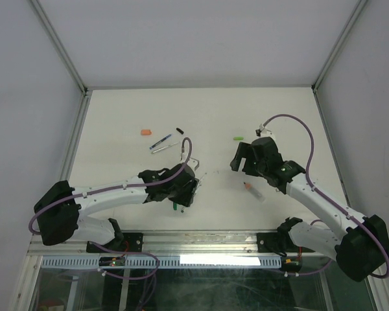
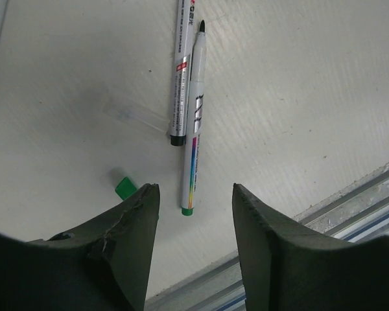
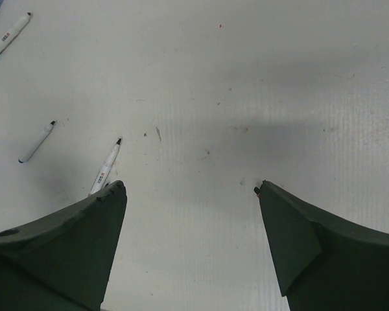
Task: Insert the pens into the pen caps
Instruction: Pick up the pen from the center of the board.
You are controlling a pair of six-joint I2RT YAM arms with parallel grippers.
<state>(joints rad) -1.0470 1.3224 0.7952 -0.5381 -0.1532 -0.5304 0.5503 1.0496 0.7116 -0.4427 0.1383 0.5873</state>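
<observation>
My left gripper (image 2: 196, 194) is open and empty, low over two white pens lying side by side: one with a rainbow stripe and green end (image 2: 194, 123), one with a black end (image 2: 179, 71). A dark green pen cap (image 2: 125, 187) lies by the left finger. From above, the left gripper (image 1: 189, 188) hides these pens. My right gripper (image 3: 190, 191) is open and empty over bare table, with three white pens (image 3: 104, 170) to its left. In the top view the right gripper (image 1: 236, 159) is near a light green cap (image 1: 238, 138) and a thick clear pen with an orange tip (image 1: 254, 191).
An orange cap (image 1: 144, 133), a black cap (image 1: 179, 131), a dark blue pen (image 1: 160, 141) and a white pen (image 1: 163, 148) lie at the table's middle left. The table's metal front rail (image 2: 350, 207) is close behind the left gripper. White walls enclose the table.
</observation>
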